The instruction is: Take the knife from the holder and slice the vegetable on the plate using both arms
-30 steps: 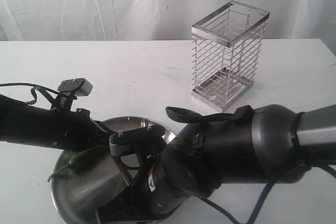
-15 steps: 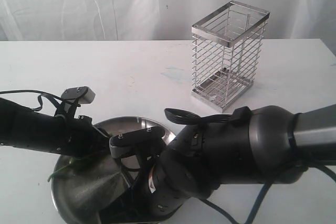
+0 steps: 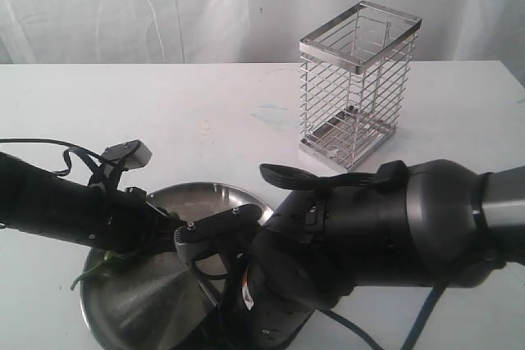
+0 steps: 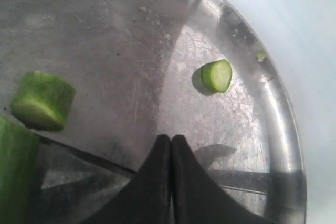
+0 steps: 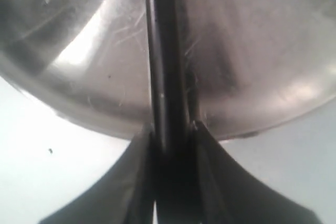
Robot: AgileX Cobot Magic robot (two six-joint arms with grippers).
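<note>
The steel plate [image 3: 135,309] lies at the near left, with both arms over it. My right gripper [image 5: 170,135] is shut on the knife's black handle, and the dark blade [image 5: 161,51] reaches out over the plate [image 5: 252,51]. The left gripper [image 4: 170,141] hangs shut, nothing between its fingers, just above the plate [image 4: 105,30]. Beside it lie a thin green slice [image 4: 217,75], a thicker cut piece [image 4: 42,100] and the end of the vegetable [image 4: 13,177]. In the exterior view only a bit of green [image 3: 107,261] shows under the left arm. The wire holder [image 3: 358,86] stands at the back right.
The bulky right arm [image 3: 369,243] fills the near foreground and hides the plate's right side. The left arm [image 3: 57,206] lies low across the plate's left rim. A white curtain backs the white table [image 3: 205,104].
The left arm has dropped lower over the plate, so it now covers most of the vegetable. The right arm has shifted slightly right.
</note>
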